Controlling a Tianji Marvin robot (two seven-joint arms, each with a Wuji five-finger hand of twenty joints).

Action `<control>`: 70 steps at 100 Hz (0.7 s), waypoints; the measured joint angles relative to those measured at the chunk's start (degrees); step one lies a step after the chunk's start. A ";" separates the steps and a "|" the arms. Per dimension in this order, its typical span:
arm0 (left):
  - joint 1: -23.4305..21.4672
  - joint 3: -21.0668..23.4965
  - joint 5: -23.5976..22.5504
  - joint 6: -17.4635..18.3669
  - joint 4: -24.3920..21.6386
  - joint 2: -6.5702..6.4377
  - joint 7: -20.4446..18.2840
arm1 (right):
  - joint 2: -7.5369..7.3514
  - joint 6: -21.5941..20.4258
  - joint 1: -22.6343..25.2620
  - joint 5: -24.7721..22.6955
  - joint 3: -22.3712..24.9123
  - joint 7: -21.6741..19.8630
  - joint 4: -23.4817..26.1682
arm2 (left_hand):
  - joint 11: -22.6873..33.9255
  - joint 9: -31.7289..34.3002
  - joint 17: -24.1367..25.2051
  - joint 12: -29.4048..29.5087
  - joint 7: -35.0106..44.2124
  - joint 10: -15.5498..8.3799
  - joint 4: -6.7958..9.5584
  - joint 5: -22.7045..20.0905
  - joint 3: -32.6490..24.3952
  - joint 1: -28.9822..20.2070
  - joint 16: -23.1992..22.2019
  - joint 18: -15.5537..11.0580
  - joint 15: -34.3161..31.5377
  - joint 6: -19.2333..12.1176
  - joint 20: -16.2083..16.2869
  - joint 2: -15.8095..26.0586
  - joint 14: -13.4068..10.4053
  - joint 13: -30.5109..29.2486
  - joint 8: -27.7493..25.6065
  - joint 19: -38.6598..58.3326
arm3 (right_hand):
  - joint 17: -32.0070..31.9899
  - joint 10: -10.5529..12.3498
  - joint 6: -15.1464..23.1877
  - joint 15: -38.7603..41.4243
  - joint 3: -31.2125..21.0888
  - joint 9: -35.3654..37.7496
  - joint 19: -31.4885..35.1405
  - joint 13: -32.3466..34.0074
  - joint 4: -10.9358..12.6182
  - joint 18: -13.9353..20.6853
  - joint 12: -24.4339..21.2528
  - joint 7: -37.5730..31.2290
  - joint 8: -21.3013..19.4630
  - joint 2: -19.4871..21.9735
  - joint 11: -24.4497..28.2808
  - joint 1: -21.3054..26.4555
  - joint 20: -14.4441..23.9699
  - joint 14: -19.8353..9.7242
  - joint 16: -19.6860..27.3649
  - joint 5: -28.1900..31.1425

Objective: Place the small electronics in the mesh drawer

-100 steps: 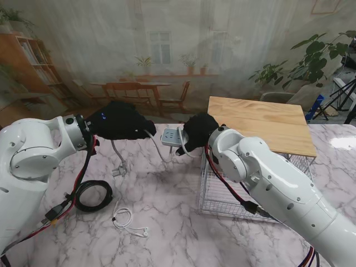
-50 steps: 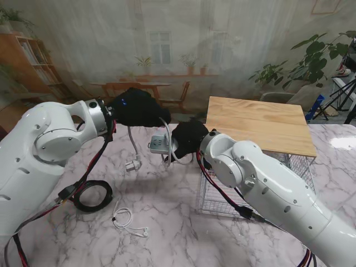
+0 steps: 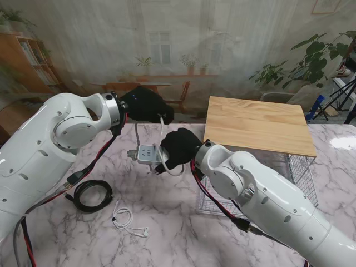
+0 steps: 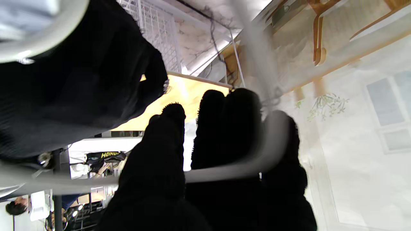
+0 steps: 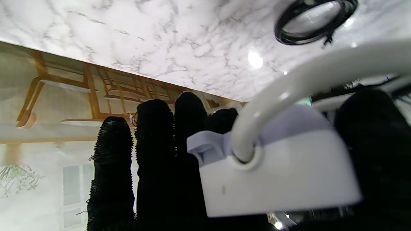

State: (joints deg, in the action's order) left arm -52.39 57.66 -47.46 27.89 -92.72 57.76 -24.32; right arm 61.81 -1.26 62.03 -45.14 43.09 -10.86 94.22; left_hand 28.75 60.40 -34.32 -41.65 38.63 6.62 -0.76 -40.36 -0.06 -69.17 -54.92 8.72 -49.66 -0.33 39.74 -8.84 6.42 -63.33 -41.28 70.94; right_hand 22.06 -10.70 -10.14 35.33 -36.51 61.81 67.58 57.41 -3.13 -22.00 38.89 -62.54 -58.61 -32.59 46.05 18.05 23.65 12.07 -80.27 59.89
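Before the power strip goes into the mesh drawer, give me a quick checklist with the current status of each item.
1. Right robot hand gripping the power strip: ok.
2. Left robot hand holding the strip's white cord: ok.
3. Strip lifted off the marble table: ok.
4. Strip over the mesh drawer: not ok, it is to its left.
5. Drawer interior free: cannot tell, arm and wooden top hide it.
6. Black cable coil and white earphones loaded: not ok, on table.

The right arm hides the near part of the drawer. The strip is partly covered by the right hand. In the left wrist view the cord is blurred.
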 measured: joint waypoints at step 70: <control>-1.42 2.47 -0.03 1.62 -1.09 0.07 -3.73 | 1.00 3.10 1.06 2.14 1.28 0.09 0.58 | 2.03 0.00 0.33 -2.86 -0.04 -0.64 0.00 0.16 0.16 0.00 -1.62 -0.62 -5.17 -0.13 1.67 0.56 -0.62 0.72 -0.71 1.62 | 0.07 0.00 0.00 0.06 -0.01 0.00 0.00 -0.01 0.00 0.00 0.33 -0.01 0.00 0.00 0.01 0.00 0.00 0.00 -0.23 0.00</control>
State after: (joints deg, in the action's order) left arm -53.81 60.13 -47.49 29.51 -93.81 57.83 -28.05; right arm 62.81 1.83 63.09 -42.99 44.37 -10.77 94.80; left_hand 30.78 60.39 -33.99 -44.51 38.59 5.99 -0.76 -40.20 0.09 -69.17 -56.54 8.10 -54.82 -0.46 41.41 -8.28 5.80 -62.61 -41.99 72.56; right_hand 22.13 -10.70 -10.14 35.39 -36.51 61.81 67.58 57.40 -3.13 -22.00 39.22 -62.55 -58.61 -32.59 46.05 18.05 23.65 12.07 -80.51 59.89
